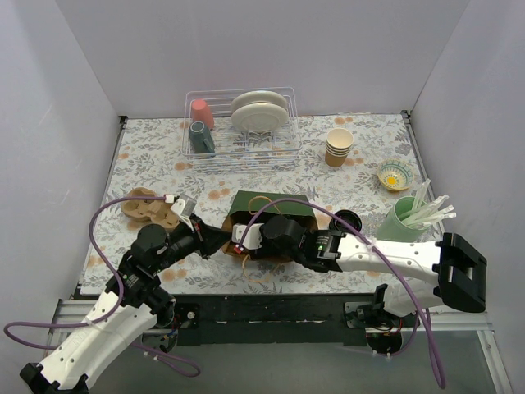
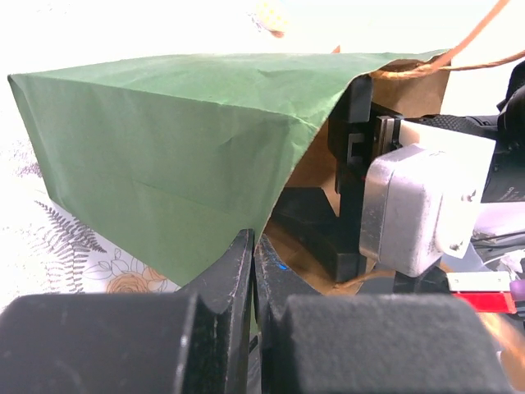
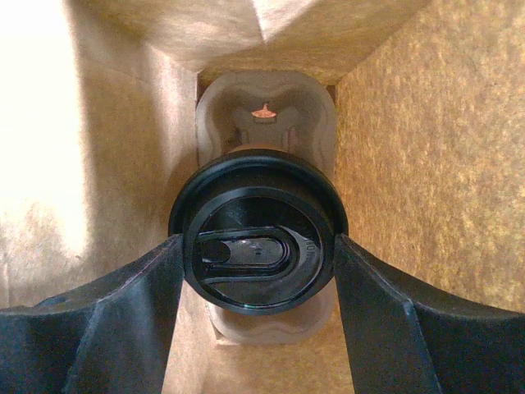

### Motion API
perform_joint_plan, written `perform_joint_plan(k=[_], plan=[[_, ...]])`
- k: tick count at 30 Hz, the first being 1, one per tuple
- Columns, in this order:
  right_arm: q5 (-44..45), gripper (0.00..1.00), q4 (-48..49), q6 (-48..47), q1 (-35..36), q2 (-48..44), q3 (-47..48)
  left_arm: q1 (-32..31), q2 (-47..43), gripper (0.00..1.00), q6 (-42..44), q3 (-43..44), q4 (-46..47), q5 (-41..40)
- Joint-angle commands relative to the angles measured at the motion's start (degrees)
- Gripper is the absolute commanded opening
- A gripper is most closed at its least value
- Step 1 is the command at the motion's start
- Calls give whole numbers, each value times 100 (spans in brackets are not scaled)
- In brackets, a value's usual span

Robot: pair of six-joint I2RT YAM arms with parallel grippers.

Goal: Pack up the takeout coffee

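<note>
Right gripper [image 3: 257, 271] reaches inside the green paper bag [image 1: 271, 205], fingers [image 3: 123, 320] clamped on the takeout coffee [image 3: 257, 242] held over a pulp cup carrier [image 3: 267, 111]; left gripper [image 2: 250, 271] pinches the bag's rim, jaws pressed together

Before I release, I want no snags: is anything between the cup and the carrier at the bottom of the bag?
Nothing visible. The right end effector holds the cup by its lid, directly over the carrier inside the bag.
</note>
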Motion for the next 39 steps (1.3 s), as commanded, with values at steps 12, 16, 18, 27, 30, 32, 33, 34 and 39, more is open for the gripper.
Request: perform_joint_plan(k=[12, 16, 18, 27, 30, 32, 33, 34, 39], plan=[[-658, 36, -446, 23, -137, -206, 499, 9, -121, 0, -146, 67, -151, -86], [-995, 35, -1052, 84, -163, -321, 544, 9, -95, 0, -120, 41, -125, -86], [-995, 35, -1167, 128, -189, -330, 570, 9, -77, 0, -111, 41, -116, -95], [-93, 33, -554, -21, -242, 47, 324, 9, 2, 0, -269, 94, -116, -130], [374, 33, -186, -65, -242, 188, 228, 9, -16, 0, -304, 94, -151, -113], [446, 33, -18, -82, -251, 224, 175, 9, -24, 0, -322, 103, -178, -130], [507, 33, 88, -91, -251, 250, 175, 0, -33, 0, -331, 111, -204, -139], [543, 33, 150, -83, -251, 259, 166, 9, -42, 0, -348, 112, -213, -156], [868, 32, 414, -144, -242, 277, 113, 9, -77, 0, -419, 85, -213, -218]])
